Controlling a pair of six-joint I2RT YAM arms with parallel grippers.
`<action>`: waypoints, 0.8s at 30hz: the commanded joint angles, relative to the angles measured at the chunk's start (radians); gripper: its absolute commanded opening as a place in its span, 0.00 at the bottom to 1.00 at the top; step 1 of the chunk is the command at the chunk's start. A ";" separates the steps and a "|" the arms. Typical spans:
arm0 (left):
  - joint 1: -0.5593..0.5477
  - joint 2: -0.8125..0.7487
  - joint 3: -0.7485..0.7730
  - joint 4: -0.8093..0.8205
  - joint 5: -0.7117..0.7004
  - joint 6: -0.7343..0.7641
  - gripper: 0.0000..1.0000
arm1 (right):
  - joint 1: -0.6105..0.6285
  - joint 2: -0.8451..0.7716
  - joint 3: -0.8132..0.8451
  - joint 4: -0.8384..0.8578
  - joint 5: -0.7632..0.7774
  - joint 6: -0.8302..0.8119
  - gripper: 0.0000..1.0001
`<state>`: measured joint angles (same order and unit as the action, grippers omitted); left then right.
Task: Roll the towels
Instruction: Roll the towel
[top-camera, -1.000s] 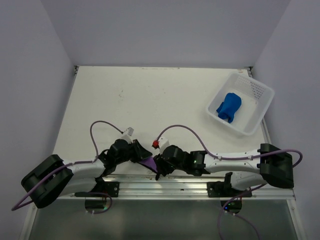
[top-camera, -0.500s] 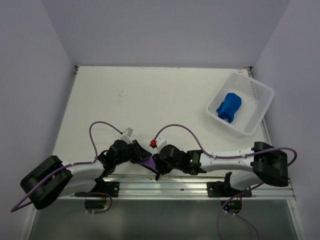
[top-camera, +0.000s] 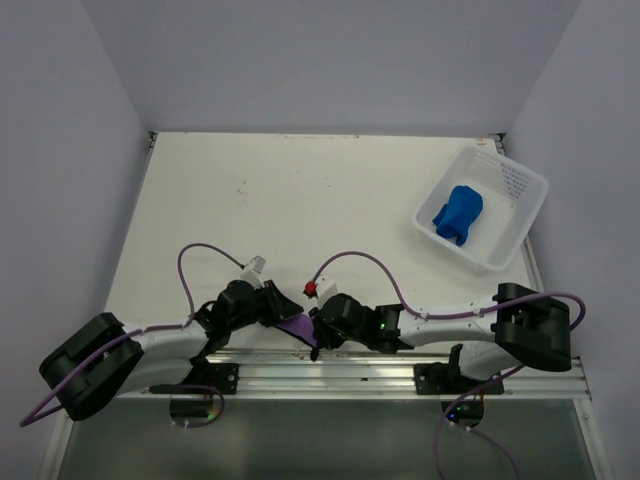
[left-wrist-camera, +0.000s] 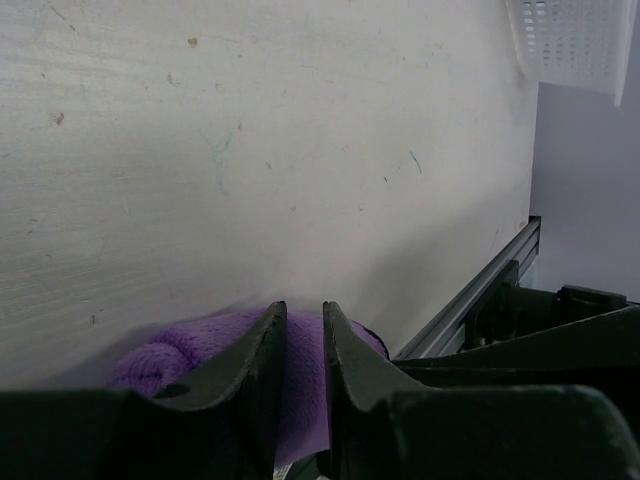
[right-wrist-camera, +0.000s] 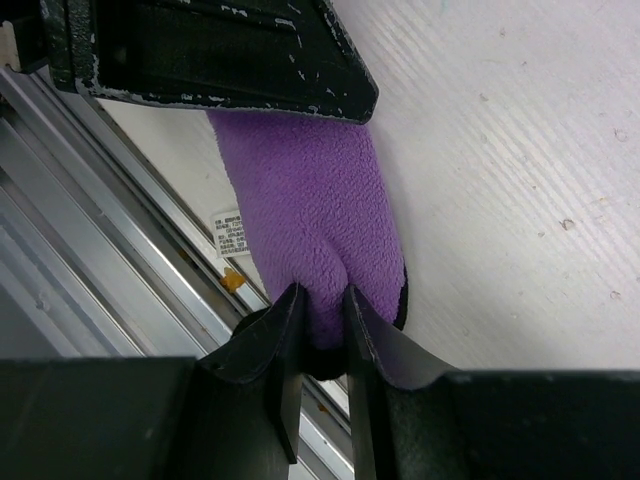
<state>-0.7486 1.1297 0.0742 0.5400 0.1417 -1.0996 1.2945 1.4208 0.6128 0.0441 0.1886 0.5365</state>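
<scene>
The purple towel (top-camera: 297, 324) lies rolled at the table's near edge, between my two grippers. My left gripper (top-camera: 283, 313) is shut on one end of it; purple cloth (left-wrist-camera: 300, 355) fills the narrow gap between its fingers. My right gripper (top-camera: 314, 330) is shut on the other end, pinching a fold of the purple towel (right-wrist-camera: 305, 205) with its dark trim beside the fingers. A white label sticks out of the roll near the rail. The blue towel (top-camera: 458, 213) sits rolled up inside the white basket (top-camera: 528, 186) at the far right.
An aluminium rail (top-camera: 330, 365) runs along the near table edge right under the roll, also seen as the rail (right-wrist-camera: 110, 260) in the right wrist view. A basket corner (left-wrist-camera: 575, 45) shows in the left wrist view. Purple cables arch over both arms.
My right gripper has closed onto the end of the purple towel and shifted slightly left. The left gripper has kept its hold and stayed in place.
</scene>
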 joint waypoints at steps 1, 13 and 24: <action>-0.003 -0.001 -0.039 -0.071 -0.021 0.024 0.25 | -0.003 0.032 -0.025 -0.023 0.012 0.002 0.24; -0.006 -0.013 -0.051 -0.061 -0.021 0.021 0.25 | -0.020 -0.048 0.105 -0.101 -0.023 -0.036 0.62; -0.014 -0.053 -0.071 -0.069 -0.028 0.017 0.25 | -0.150 0.030 0.073 0.019 -0.184 0.011 0.64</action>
<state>-0.7544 1.0840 0.0669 0.5144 0.1398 -1.0996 1.1664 1.4155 0.6857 -0.0025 0.0757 0.5266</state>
